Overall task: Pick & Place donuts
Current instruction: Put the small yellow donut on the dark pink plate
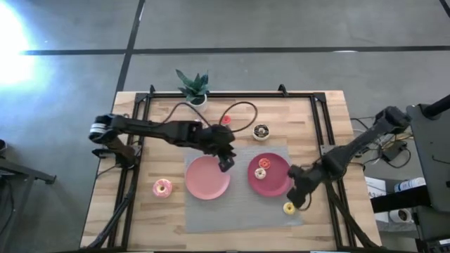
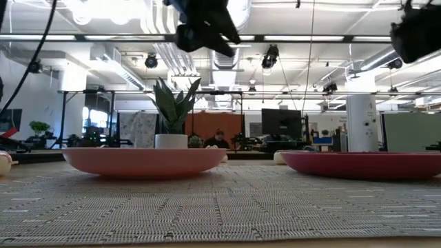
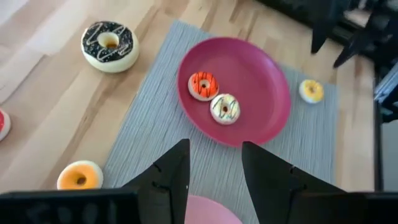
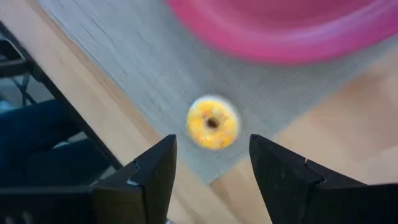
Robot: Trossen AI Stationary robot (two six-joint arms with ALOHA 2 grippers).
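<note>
1. Donuts, small toy rings, lay scattered over the worktop (image 1: 330, 112) and the grey mat (image 1: 239, 214)
2. Red-orange donut (image 3: 203, 85) and white sprinkled donut (image 3: 225, 108) sat touching each other on the darker pink plate (image 1: 278, 184)
3. Yellow donut (image 4: 212, 122) lay on the mat's corner, just beside that plate
4. Chocolate donut (image 1: 261, 131) rested on bare wood near the mat's far edge; an orange donut (image 3: 79, 175) lay on wood by the mat's side
5. Pink donut (image 1: 162, 187) lay on wood, near the lighter pink plate (image 1: 204, 184), which carried nothing
6. Left hand (image 1: 226, 164) hung over the lighter plate's rim, fingers spread, holding nothing
7. Right hand (image 4: 211, 171) hovered above the yellow donut, fingers spread either side of it, not touching
8. Potted plant (image 1: 194, 87) stood at the worktop's far edge
</note>
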